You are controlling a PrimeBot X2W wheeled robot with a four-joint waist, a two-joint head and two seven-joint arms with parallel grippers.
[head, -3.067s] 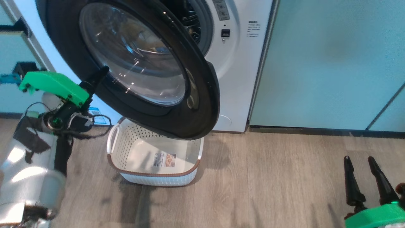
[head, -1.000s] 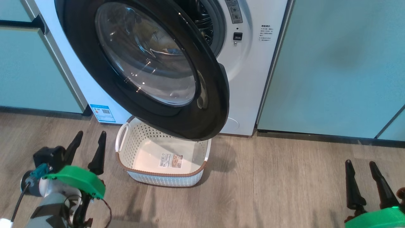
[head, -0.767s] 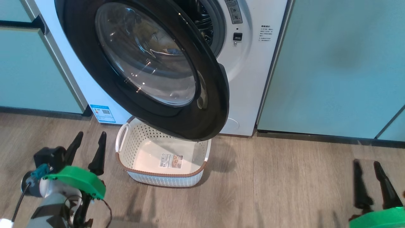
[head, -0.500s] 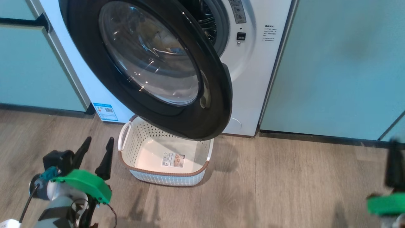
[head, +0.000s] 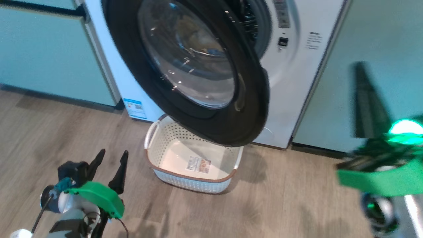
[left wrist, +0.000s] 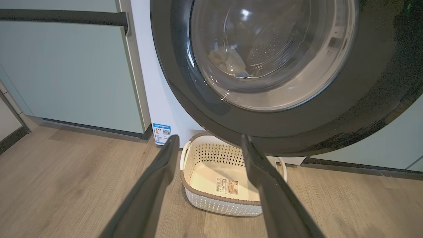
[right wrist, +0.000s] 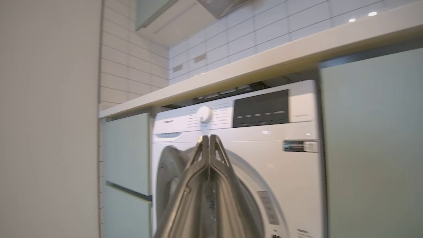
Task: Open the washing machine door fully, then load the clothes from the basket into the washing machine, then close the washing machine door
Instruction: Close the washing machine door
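Note:
The washing machine [head: 290, 82] is white, and its black glass-domed door [head: 198, 66] stands part open, hanging over the basket [head: 185, 183]. The cream basket holds just a label sticker. Through the door glass [left wrist: 281, 66] I see pale clothes [left wrist: 228, 59] with a blue tag lying in the drum. My left gripper [head: 113, 152] hovers low over the floor, left of the basket [left wrist: 221, 201], open and empty. My right gripper [head: 359, 66] is raised at the right, blurred, its fingers pressed together on nothing. In the right wrist view, the right gripper [right wrist: 209, 137] points at the machine's front [right wrist: 297, 165].
Pale teal cabinet panels flank the machine on the left [head: 49, 49] and the right [head: 380, 39]. A wooden floor [head: 297, 198] spreads in front. Above the machine run a control panel with a dial [right wrist: 205, 114] and a countertop [right wrist: 264, 66]; a pale wall [right wrist: 49, 115] stands at the left.
My right gripper has shut and risen from the floor at the lower right to cabinet height. The head view has shifted. My left gripper stays low and open.

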